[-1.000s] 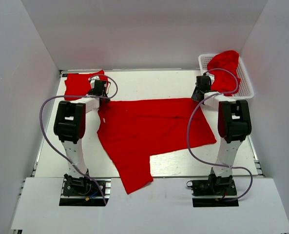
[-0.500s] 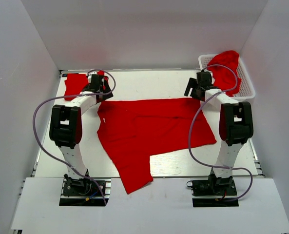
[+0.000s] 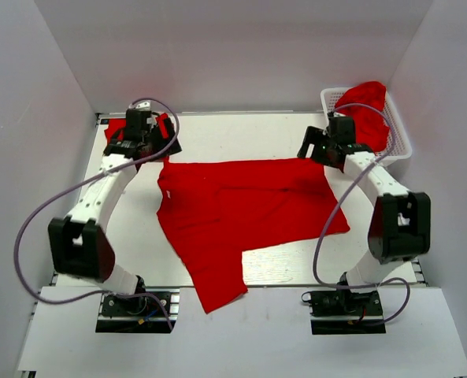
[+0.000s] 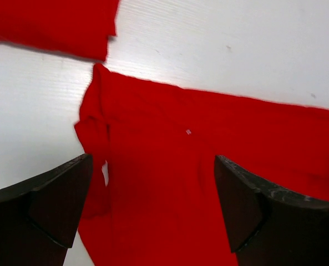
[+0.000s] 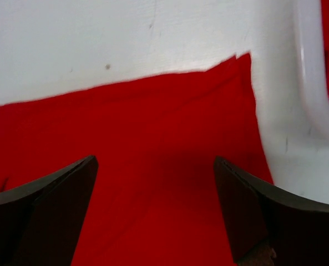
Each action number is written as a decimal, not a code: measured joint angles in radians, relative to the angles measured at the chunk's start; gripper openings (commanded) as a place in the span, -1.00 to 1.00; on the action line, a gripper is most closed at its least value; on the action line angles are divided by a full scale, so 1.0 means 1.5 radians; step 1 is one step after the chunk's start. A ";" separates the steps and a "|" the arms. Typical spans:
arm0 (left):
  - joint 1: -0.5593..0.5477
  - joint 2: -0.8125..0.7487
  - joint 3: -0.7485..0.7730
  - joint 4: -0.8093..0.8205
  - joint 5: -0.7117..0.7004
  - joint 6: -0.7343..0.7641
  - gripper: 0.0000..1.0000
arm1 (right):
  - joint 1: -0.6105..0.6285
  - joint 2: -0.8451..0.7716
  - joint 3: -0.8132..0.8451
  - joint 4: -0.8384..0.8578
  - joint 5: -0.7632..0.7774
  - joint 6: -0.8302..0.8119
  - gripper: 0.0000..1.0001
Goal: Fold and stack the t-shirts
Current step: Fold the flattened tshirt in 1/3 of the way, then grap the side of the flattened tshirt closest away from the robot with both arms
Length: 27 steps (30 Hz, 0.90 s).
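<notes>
White lattice plastic basket (image 3: pixel 401 146) sits at the far-right corner of the white table (image 3: pixel 241 138), w/ a crumpled red cloth t-shirt (image 3: pixel 365 110) heaped in it, mounded above the rim. At the far-left corner of the table lies a folded red t-shirt (image 3: pixel 115 132), flat, a small rectangle, partly hidden behind the left arm. Btwn the two arms, mid-table, lies a spread red short-sleeved t-shirt (image 3: pixel 249 209), flat on the tabletop. Its broad part has its long axis running left–right. The far edge is nearly straight & approx parallel to the table's back edge, and the right end slants out toward near-right. A narrower flap runs off the left half toward the near edge, its tip pointing near & reaching btwn the two arm bases. Which end is collar vs hem: can't tell. In the left wrist view the far-left corner of this shirt is bunched & folded over itself, w/ its tip all but touching the folded red t-shirt. The left gripper (image 4: pixel 153 162) is over that far-left corner, jaws spread wide, nothing held, red cloth showing in the gap. The right gripper (image 5: pixel 156 160) is over the far-right corner, likewise spread wide w/ nothing held. There the cloth's corner lies just beside the basket's rounded rim, not clearly touching it. Whether either gripper's fingertips touch the cloth: can't tell.
</notes>
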 measured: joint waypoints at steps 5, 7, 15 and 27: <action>-0.017 -0.160 -0.081 -0.024 0.080 0.005 1.00 | 0.013 -0.135 -0.121 -0.020 -0.019 0.022 0.81; -0.037 -0.229 -0.147 -0.035 0.117 0.001 1.00 | 0.018 -0.187 -0.165 -0.040 -0.009 0.031 0.81; -0.184 -0.336 -0.364 -0.089 0.203 -0.035 1.00 | 0.018 -0.320 -0.267 -0.122 0.078 0.073 0.81; -0.648 -0.252 -0.421 -0.167 0.148 -0.230 1.00 | 0.016 -0.333 -0.304 -0.187 0.151 0.096 0.81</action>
